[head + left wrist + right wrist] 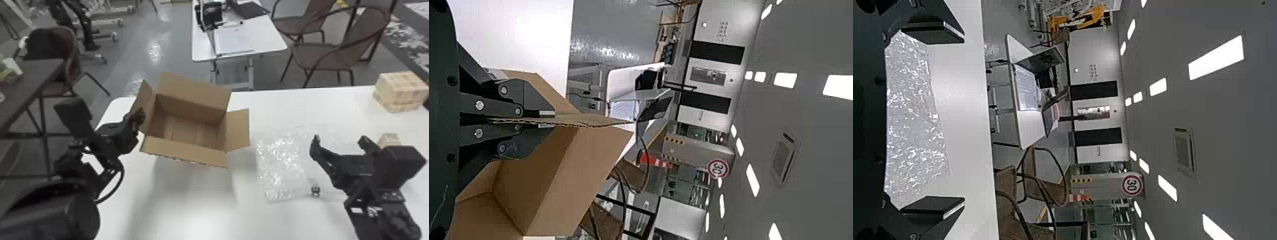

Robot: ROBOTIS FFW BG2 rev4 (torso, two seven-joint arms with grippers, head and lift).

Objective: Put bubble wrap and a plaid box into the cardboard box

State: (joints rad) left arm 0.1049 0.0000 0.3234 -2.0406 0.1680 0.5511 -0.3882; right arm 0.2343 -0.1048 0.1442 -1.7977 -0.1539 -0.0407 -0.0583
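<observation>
Clamped at left pincer onto a flap of the cardboard box, spread apart at right pincer, above bubble wrap on the bench.

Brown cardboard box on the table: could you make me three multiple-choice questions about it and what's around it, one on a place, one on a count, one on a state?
1. Where is the clear bubble wrap?
A) Inside the brown cardboard box
B) On the white table, to the box's right
C) On the floor

2. How many flaps does the box show?
A) Two
B) Three
C) Four

3. What state is the black left gripper in?
A) Shut on a flap of the box
B) Wide open
C) Shut on the bubble wrap

1: B, the head view shows the wrap lying flat on the tabletop, right of the box.
2: C, one flap stands out on each side: far, near, left and right.
3: A, the left wrist view shows the flap's edge pinched between its two fingers.
</observation>
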